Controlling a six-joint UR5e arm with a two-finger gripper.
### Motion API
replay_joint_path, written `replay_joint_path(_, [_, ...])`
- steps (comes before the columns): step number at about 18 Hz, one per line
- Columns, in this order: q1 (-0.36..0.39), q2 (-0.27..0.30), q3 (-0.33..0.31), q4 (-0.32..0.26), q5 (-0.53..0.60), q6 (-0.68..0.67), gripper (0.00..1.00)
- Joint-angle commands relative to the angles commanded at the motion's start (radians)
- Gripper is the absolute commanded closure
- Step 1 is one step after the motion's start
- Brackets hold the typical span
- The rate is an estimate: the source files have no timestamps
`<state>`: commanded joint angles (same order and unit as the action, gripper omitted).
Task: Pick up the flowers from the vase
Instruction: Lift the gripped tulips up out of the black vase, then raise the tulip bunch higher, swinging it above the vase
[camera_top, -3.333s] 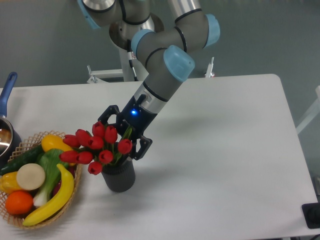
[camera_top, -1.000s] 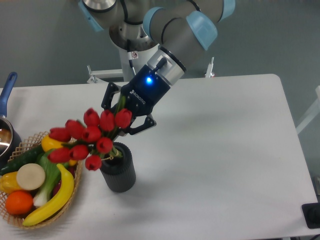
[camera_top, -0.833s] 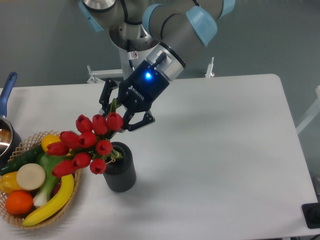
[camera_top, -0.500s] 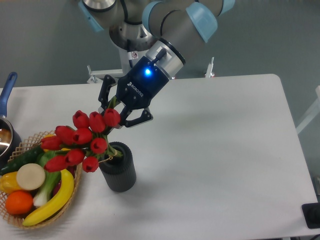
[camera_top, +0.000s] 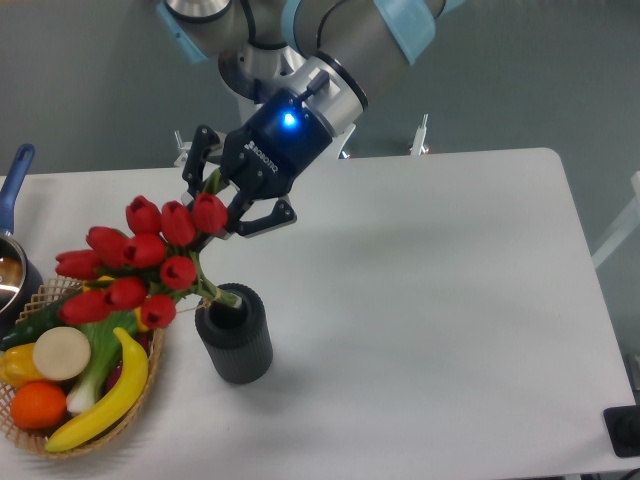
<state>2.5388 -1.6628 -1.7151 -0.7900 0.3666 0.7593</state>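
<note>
Gripper (camera_top: 218, 196): clamped on the tulip stems
Flowers (camera_top: 135, 268): red heads fanned below-left of it, stem ends at the vase mouth
Vase (camera_top: 234, 335): upright, below it

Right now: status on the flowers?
Gripper shut on flowers. Bunch tilted left, stem ends at the vase rim, not clear yet. Fruit basket sits under the blooms.

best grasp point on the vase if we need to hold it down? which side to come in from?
Grip the vase across its ribbed cylindrical wall, mid-height, coming from its right, over bare table. The wicker basket crowds its left, and the flowers, held by the gripper, lean over the rim, so a top approach looks blocked.
</note>
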Motion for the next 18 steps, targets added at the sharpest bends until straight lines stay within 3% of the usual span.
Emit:
replay_joint_path(9, [-0.006, 0.008, 0.103, 0.000, -0.005, -0.103, 0.64])
replay_joint_path(14, [0.012, 0.002, 0.107, 0.000, -0.005, -0.104, 0.64])
replay_joint_path(18, [0.073, -0.005, 0.086, 0.000, -0.002, -0.092, 0.66])
